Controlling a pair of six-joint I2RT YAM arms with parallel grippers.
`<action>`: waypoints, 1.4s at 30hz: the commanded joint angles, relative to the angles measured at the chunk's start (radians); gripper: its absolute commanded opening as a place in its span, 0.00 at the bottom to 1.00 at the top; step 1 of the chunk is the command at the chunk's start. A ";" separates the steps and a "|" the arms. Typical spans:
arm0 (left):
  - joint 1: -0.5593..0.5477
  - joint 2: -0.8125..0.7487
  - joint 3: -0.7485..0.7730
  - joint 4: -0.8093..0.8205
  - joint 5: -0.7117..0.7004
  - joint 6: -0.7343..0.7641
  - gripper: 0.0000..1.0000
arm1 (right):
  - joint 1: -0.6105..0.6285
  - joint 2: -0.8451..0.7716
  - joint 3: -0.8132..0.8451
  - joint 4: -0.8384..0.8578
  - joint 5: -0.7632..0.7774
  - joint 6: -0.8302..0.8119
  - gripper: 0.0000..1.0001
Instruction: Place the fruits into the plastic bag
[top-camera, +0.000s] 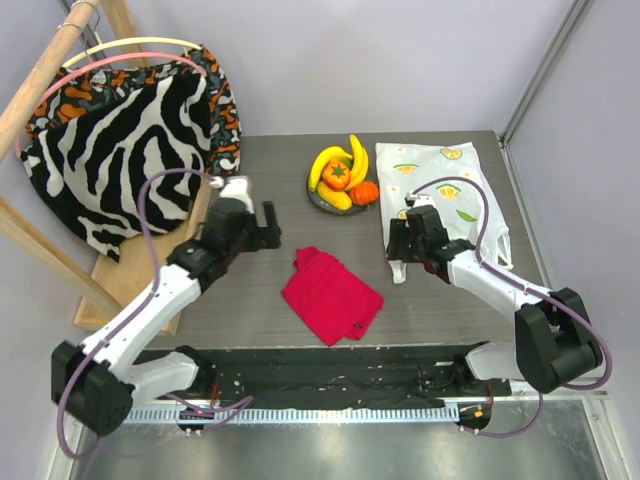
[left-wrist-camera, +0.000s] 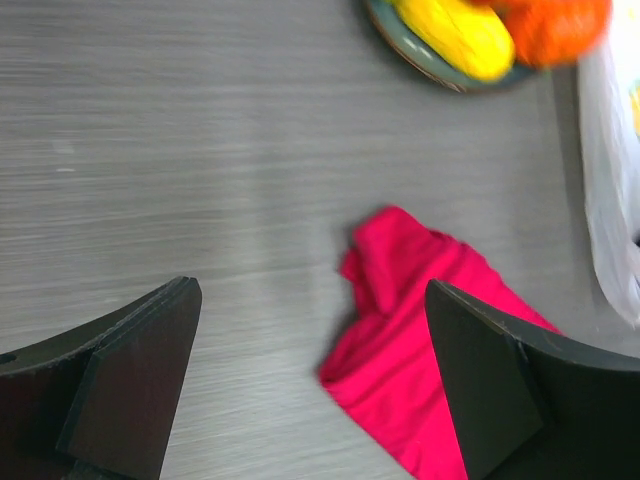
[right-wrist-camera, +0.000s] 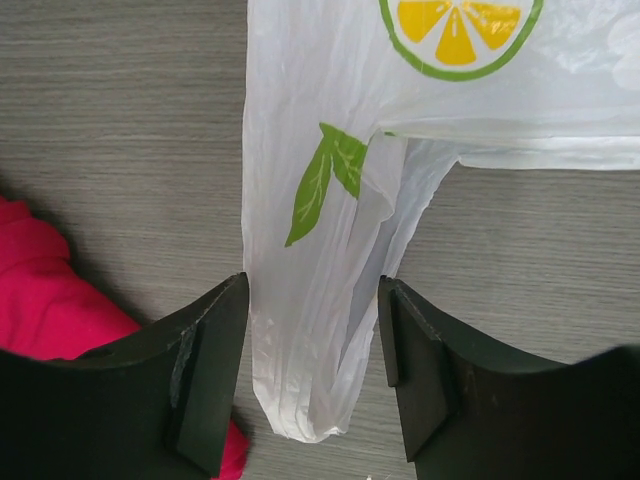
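Fruits: all heaped on a dark round plate (top-camera: 322, 203) at the far middle of the table (top-camera: 270, 170). Curved yellow bananas (top-camera: 328, 160) lie at the left and far side of the pile, with a thick yellow fruit along the near edge. A red-orange round fruit (top-camera: 337, 175) with a green top sits in the centre, and a small orange (top-camera: 364, 193) is at the right rim. None is in the bag.

Plastic bag (top-camera: 440, 185): lying flat on the table just right of the plate, white with yellow citrus slices and green leaves. Its handle loop (right-wrist-camera: 330, 330) trails toward the near side.

Right gripper (top-camera: 397, 243): low over the bag's near left corner. In the right wrist view its fingers are spread, and the handle loop lies in the gap between them. Whether either finger touches the plastic, cannot tell. Nothing pinched.

Left gripper (top-camera: 268, 224): above bare table, left of centre, well apart from the plate. Fingers spread wide, holding nothing.

Red cloth (top-camera: 331, 296): crumpled on the table between the two grippers, on the near side of the plate.

Zebra-striped fabric (top-camera: 120, 150): hangs from a wooden frame at far left, off the table
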 joint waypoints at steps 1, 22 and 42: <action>-0.170 0.101 0.011 0.164 -0.140 -0.094 1.00 | 0.002 0.022 -0.006 0.012 -0.018 0.037 0.61; -0.307 0.265 -0.112 0.616 0.192 -0.135 1.00 | 0.002 0.105 0.067 -0.045 -0.118 0.105 0.12; -0.439 0.377 -0.107 0.854 0.268 -0.011 0.92 | 0.012 -0.067 -0.053 0.439 -0.279 0.677 0.01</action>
